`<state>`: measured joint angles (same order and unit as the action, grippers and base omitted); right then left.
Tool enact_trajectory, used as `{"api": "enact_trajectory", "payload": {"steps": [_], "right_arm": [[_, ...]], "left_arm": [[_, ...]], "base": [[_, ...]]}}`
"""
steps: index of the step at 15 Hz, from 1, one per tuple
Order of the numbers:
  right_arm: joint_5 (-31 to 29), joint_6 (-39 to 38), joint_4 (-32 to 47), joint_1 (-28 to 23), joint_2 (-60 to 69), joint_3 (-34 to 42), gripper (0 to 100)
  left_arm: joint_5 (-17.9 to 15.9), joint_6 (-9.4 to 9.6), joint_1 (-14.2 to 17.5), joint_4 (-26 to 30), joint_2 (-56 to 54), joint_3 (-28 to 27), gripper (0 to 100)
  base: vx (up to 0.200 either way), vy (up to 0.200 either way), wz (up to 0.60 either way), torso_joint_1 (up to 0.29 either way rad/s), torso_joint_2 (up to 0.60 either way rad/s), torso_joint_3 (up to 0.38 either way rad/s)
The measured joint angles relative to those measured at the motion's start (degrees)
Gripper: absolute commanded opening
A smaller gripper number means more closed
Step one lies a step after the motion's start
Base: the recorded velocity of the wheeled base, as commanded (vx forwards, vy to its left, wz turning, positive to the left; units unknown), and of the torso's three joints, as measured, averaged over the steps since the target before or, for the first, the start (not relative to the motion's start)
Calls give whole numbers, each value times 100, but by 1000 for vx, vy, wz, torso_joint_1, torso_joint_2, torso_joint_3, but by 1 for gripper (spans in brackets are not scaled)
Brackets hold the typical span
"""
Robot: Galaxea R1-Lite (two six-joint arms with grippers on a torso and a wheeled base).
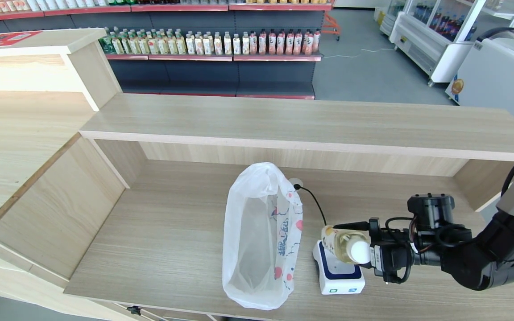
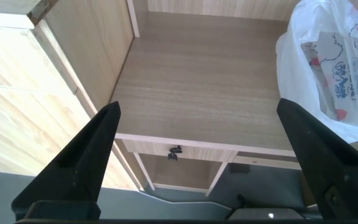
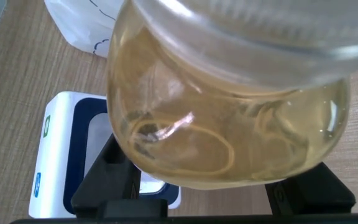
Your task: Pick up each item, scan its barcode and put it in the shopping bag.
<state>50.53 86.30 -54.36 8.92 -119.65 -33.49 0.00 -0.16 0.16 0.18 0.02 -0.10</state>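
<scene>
Fingers of the right gripper (image 1: 348, 244) are closed on a bottle of yellowish drink (image 3: 229, 112) held sideways just above the barcode scanner (image 1: 339, 278), the left gripper (image 2: 194, 165) is spread empty, and bagging into the shopping bag (image 1: 257, 232) beside the scanner is judged outstanding.

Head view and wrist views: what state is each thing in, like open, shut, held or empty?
shopping bag: upright on the counter, mouth open, looks empty.
bottle: capped, held sideways above the scanner.
scanner: flat on the counter, cable attached.
right gripper: jaws shut on the bottle.
left gripper: jaws open, holding nothing.
</scene>
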Motion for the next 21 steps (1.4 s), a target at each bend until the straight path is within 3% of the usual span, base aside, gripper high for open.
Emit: {"api": "enact_trajectory", "payload": {"steps": [5, 8, 12, 16, 18, 21], "right_arm": [[-11, -5, -5, 6, -11, 4, 0], [38, -844, 6, 30, 306, 69, 0], [-66, -3922, -38, 69, 1378, 177, 0], [-1279, -7018, -197, 212, 2166, 122, 0], [-1974, -7943, -319, 323, 2315, 52, 0], [-2198, -8154, -332, 571, 2348, 44, 0]], "left_arm": [[0, 0, 0, 0, 0, 0, 100], [0, 0, 0, 0, 0, 0, 100], [0, 0, 0, 0, 0, 0, 100], [0, 0, 0, 0, 0, 0, 100], [0, 0, 0, 0, 0, 0, 100], [0, 5, 0, 0, 0, 0, 100]], "base": [[0, 0, 0, 0, 0, 0], [0, 0, 0, 0, 0, 0], [0, 0, 0, 0, 0, 0], [0, 0, 0, 0, 0, 0], [0, 0, 0, 0, 0, 0], [0, 0, 0, 0, 0, 0]]}}
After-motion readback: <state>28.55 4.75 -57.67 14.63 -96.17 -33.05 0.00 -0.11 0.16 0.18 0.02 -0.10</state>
